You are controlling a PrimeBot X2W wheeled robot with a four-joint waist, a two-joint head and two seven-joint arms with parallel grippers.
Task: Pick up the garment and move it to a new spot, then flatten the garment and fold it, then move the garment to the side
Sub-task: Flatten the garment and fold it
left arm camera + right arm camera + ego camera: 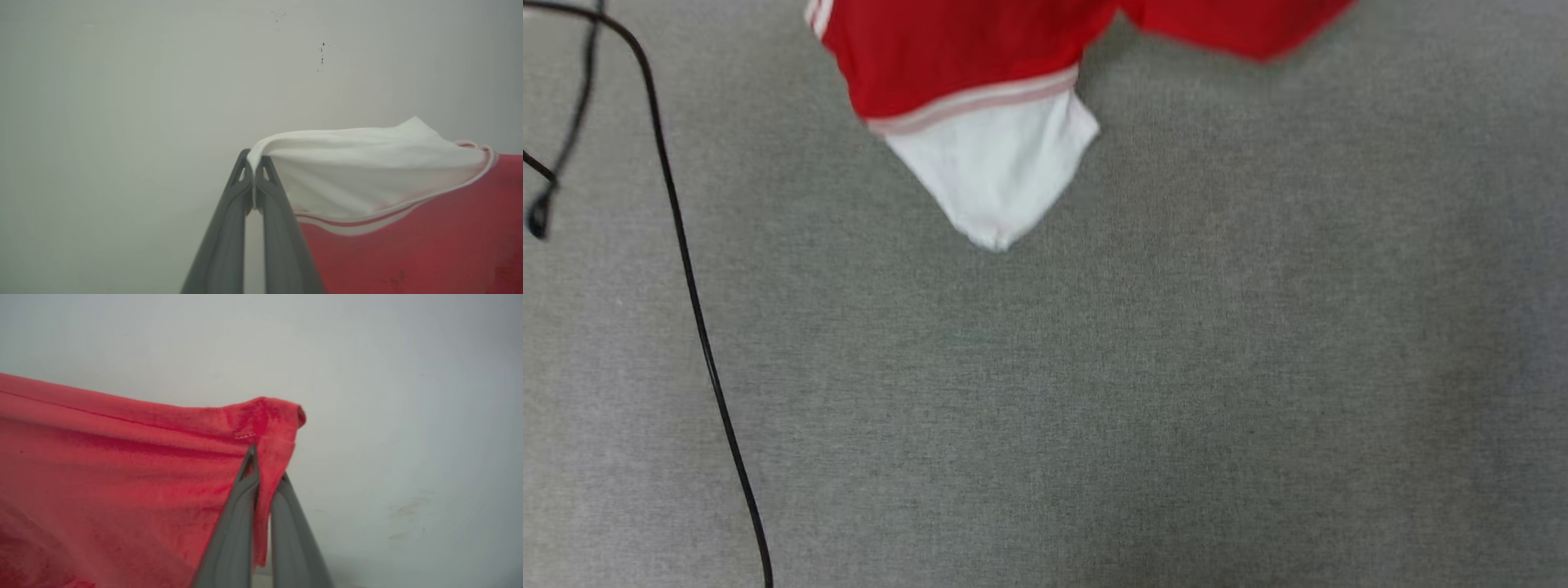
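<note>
Your left pincer (254, 171) is facing a pale wall (122, 102), its fingers clenching the white sleeve edge of the garment (408, 245). Your right pincer (265, 467) is facing the same way, clamping a bunched red corner. In the head view the jersey is hanging at the top edge over the grey surface (1176, 367), its white sleeve panel (1001, 171) drooping to a point below the striped trim. A black cable (686, 269) is lying at the left.

The left end effector (254, 161) and right end effector (267, 463) each clamp tight on the garment (947, 57).
</note>
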